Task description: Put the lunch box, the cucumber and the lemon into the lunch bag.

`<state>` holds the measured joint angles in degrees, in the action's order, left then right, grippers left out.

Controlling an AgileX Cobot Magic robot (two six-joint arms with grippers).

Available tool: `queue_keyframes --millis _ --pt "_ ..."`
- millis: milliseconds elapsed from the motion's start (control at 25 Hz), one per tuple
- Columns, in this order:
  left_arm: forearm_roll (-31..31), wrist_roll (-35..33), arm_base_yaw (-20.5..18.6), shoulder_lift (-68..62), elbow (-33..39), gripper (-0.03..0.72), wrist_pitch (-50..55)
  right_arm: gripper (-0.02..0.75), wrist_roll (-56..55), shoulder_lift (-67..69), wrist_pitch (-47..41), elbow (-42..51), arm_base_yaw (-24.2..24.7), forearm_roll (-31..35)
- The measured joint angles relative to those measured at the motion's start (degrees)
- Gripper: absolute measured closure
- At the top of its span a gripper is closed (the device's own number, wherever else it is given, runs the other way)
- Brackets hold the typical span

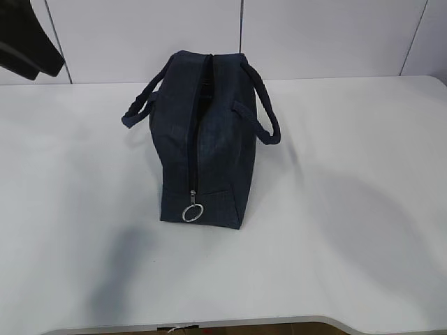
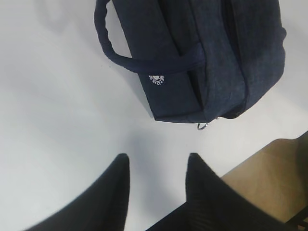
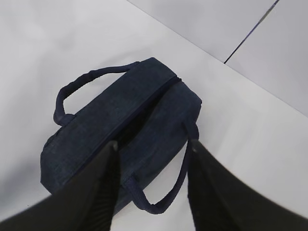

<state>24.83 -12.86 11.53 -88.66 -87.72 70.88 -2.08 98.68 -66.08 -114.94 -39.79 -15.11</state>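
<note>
Both jaws spread, empty; lunch bag (image 1: 201,139) unzipped on table (image 1: 349,209).

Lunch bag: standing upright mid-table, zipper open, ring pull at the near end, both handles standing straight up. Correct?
Not quite. The lunch bag does stand on the table with its zipper open and the ring pull at the near end, but the exterior view shows both handles drooping outward, one to each side, not standing up.

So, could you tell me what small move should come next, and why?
Probably lower the open right gripper, which hovers above the lunch bag, toward its zipper: the bag looks unzipped, ring pull at the near end, and no food shows.
</note>
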Motion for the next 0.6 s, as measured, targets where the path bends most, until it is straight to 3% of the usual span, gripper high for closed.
queue_keyframes --millis 600 --pt "0.0 0.0 0.0 0.2 0.0 0.437 0.0 0.388 -0.7 -26.8 44.2 50.1 0.0 -0.3"
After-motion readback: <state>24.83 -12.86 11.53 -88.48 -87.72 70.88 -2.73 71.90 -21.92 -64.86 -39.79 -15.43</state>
